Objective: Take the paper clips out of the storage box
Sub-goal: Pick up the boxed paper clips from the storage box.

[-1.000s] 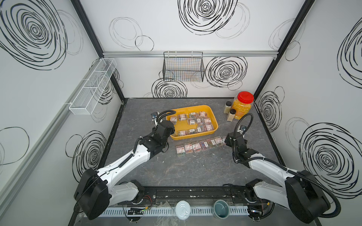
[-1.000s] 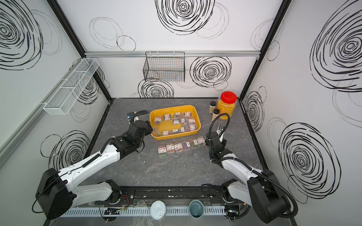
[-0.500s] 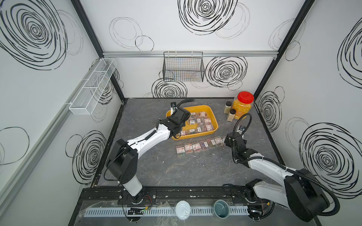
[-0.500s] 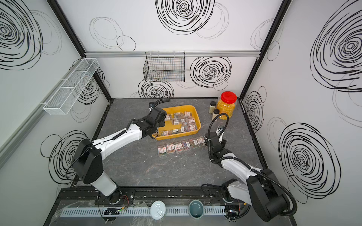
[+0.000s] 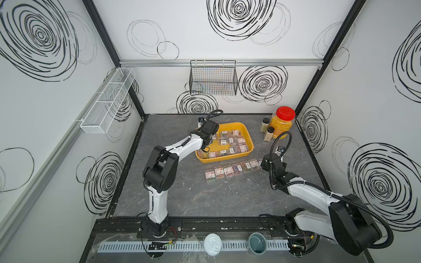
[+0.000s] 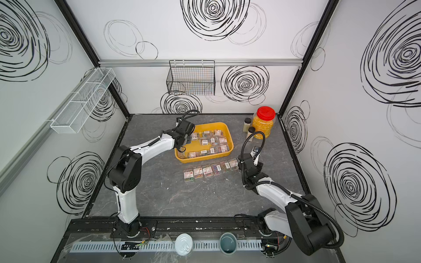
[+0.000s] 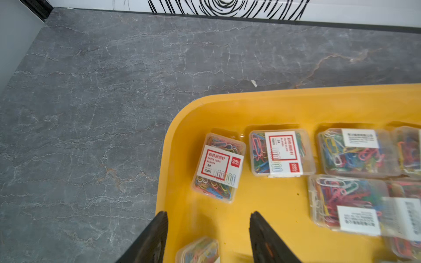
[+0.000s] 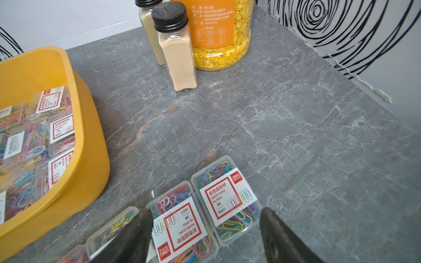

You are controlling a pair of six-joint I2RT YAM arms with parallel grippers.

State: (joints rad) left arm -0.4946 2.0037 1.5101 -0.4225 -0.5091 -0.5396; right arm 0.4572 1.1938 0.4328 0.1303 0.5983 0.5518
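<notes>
Many paper clips [image 7: 218, 167] in storage box [image 7: 273, 107] | left gripper [image 7: 209, 214] narrow, empty, one jaw over rim | right gripper [image 8: 205, 209] wide, empty | risk: closing may nip rim, drag box.

Paper clips [image 5: 230, 140] in, beside storage box [image 5: 227, 158]

One tray [image 5: 222, 160] with roughly a dozen cases [image 5: 241, 140] in it — six cases [image 5: 227, 170] rowed on the tabletop [image 5: 205, 200] — one jar [image 5: 282, 123], two bottles [image 5: 269, 134], one basket [image 5: 213, 78], one rack [image 5: 107, 100].
</notes>
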